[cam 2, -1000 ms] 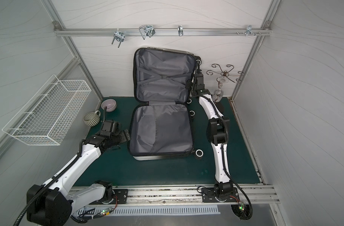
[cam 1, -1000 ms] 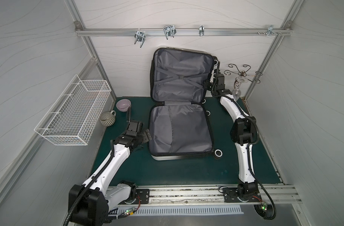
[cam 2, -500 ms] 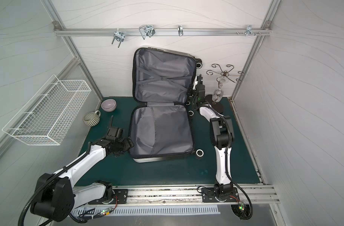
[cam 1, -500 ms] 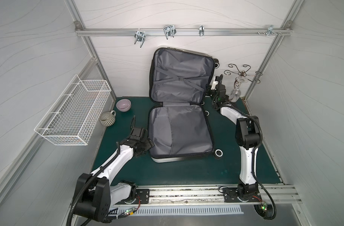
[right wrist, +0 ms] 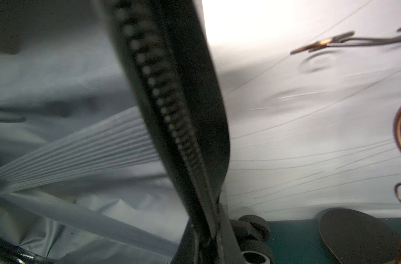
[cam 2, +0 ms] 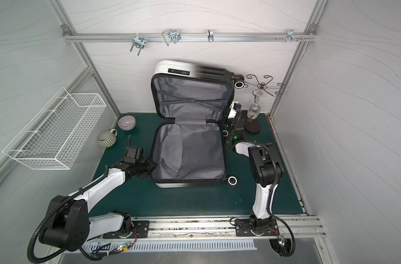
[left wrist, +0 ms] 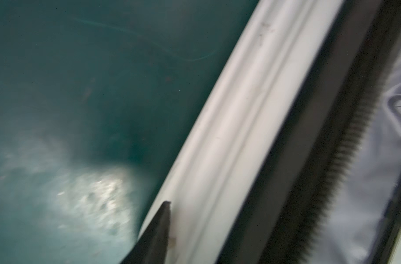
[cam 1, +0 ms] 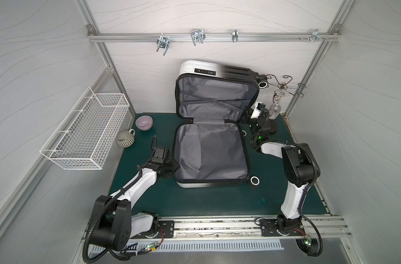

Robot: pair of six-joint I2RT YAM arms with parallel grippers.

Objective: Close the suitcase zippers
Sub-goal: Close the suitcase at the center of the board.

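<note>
The suitcase [cam 1: 208,184] lies open on the green mat, its lower half flat with the grey lining up. Its lid [cam 1: 217,96] stands at the back and leans forward, so the white-to-black shell top shows in both top views. My right gripper [cam 1: 247,116] is at the lid's right edge near the hinge, shut on the black zipper track [right wrist: 163,91], which runs down between its fingers [right wrist: 227,242]. My left gripper [cam 1: 172,168] is against the lower half's left side. One dark fingertip [left wrist: 163,228] touches the white shell beside the zippers' toothed track [left wrist: 332,160]. No zipper pulls show.
A white wire basket [cam 1: 85,134] hangs on the left wall. A lilac bowl [cam 1: 144,122] and a ribbed mug [cam 1: 125,139] sit at the back left. A curly metal stand with a hanging glass [cam 1: 276,109] stands at the back right, close to my right arm.
The lid has tipped forward off the back wall as my right gripper came down along its right edge. My left gripper moved in to the lower half's left side and narrowed.
</note>
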